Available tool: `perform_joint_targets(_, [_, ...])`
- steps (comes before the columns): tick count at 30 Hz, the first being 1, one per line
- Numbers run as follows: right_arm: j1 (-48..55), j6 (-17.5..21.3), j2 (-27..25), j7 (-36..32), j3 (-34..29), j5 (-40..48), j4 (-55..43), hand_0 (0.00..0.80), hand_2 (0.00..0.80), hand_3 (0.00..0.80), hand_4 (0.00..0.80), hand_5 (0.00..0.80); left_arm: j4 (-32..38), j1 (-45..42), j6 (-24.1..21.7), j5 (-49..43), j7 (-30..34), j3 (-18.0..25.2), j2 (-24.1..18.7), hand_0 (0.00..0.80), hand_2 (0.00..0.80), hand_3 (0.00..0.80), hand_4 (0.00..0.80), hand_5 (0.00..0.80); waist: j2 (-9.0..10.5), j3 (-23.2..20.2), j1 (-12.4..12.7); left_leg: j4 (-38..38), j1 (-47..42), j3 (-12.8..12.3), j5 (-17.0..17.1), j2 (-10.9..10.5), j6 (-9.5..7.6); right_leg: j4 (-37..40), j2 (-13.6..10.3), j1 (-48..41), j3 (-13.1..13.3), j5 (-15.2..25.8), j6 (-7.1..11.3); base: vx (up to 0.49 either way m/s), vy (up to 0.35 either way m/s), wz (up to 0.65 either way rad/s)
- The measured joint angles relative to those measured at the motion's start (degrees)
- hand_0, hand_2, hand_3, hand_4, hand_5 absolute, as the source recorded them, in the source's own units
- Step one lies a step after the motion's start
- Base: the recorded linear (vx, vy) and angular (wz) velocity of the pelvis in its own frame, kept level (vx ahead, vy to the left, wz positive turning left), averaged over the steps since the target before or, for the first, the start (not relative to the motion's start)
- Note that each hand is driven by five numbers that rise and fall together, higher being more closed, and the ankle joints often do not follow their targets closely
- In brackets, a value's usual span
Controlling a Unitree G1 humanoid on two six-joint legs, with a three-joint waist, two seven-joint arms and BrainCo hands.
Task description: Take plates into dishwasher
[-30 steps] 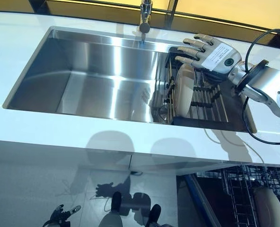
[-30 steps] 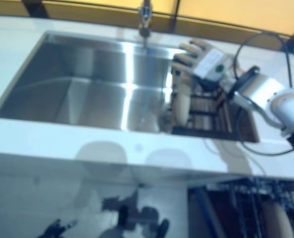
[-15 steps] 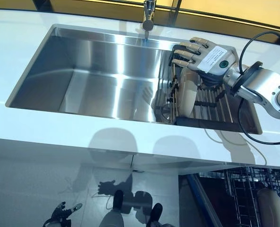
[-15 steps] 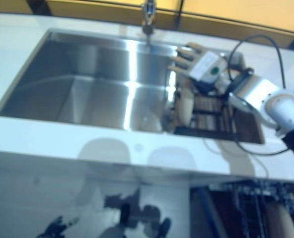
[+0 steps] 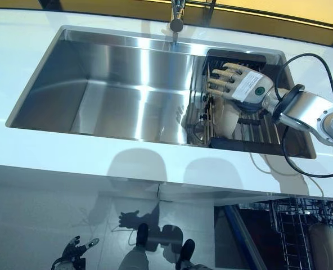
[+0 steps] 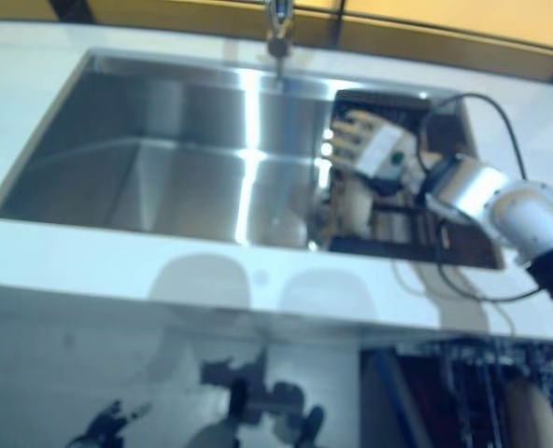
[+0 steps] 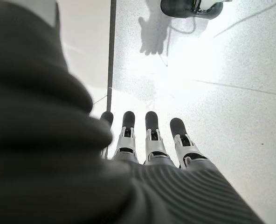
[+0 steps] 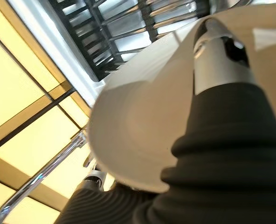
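Note:
A cream plate [image 5: 227, 117] stands on edge in the dark dish rack [image 5: 257, 127] at the right end of the steel sink [image 5: 116, 84]. My right hand [image 5: 248, 84] is low over the plate's top edge with its fingers [image 5: 221, 80] straight and spread. In the right wrist view the plate [image 8: 142, 135] fills the frame and my thumb [image 8: 217, 60] lies against its face. My left hand [image 5: 76, 253] hangs idle low near the floor, fingers [image 7: 152, 135] straight. A second cream plate [image 5: 324, 247] stands in the dishwasher rack [image 5: 290, 225] at the lower right.
The faucet [image 5: 176, 17] rises behind the sink, just left of the dish rack. White counter [image 5: 71, 152] runs along the sink's near edge. The open dishwasher sits below the counter's right part.
My right hand has come down and nearer, from above the back of the rack onto the plate's top edge. The camera has shifted a little. The left hand has not moved.

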State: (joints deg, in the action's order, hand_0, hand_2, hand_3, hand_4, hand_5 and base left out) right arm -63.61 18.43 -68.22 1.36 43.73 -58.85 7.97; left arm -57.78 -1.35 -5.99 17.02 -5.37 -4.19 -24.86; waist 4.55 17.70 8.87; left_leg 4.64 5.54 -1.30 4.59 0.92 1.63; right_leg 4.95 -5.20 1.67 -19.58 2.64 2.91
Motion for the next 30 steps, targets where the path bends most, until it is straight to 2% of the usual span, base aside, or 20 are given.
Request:
perform_joint_targets(1, [0.5,0.0,0.0,0.0,-0.1,-0.5,0.0,0.075,0.075,0.075,0.075,0.075,0.0,0.0,0.0,0.0,0.1,0.0,0.0,0.0,0.0,0.0,0.0,0.0,0.0,0.0,0.0,0.0,0.0,0.0,0.0,0.0,0.0,0.0,0.0,0.0,0.0,0.0,0.0,0.0,0.0,0.0])
perform_joint_targets(5, [2.4,0.4,0.6,0.0,-0.1,-2.6,1.2,0.455,0.455,0.455,0.455,0.455,0.0,0.0,-0.1,0.0,0.4,0.0,0.0,0.0,0.0,0.0,0.0,0.0,0.02,0.0,0.0,0.0,0.0,0.0,0.0,0.0,0.0,0.0,0.0,0.0,0.0,0.0,0.0,0.0,0.0,0.0])
perform_joint_targets(7, [3.1,0.4,0.8,0.4,-0.1,-3.5,1.9,0.794,0.794,0.794,0.794,0.794,0.0,0.0,-0.2,0.0,0.4,0.0,0.0,0.0,0.0,0.0,0.0,0.0,0.02,0.0,0.0,0.0,0.0,0.0,0.0,0.0,0.0,0.0,0.0,0.0,0.0,0.0,0.0,0.0,0.0,0.0])
perform_joint_targets(25, [3.0,-2.3,2.1,4.9,-1.5,-7.0,4.8,0.8,0.8,0.8,0.8,0.8,0.0,0.0,-1.0,0.0,0.3,0.9,0.2,0.0,0.0,0.0,0.0,0.0,0.06,0.0,-0.1,0.0,-0.5,-0.1,0.0,0.0,-0.01,0.0,0.0,-0.4,0.0,0.0,0.0,0.0,0.0,0.0])
perform_joint_targets(30, [3.0,-5.9,0.6,6.9,-2.0,-5.9,4.7,0.8,0.8,0.8,0.8,0.8,0.0,0.1,-1.0,0.0,-0.1,0.9,0.8,0.0,0.0,0.0,0.0,0.0,0.17,-0.1,-0.2,0.1,-1.7,-0.2,0.0,0.0,-0.02,0.0,0.0,-1.5,0.2,0.0,0.0,0.0,0.0,0.0])
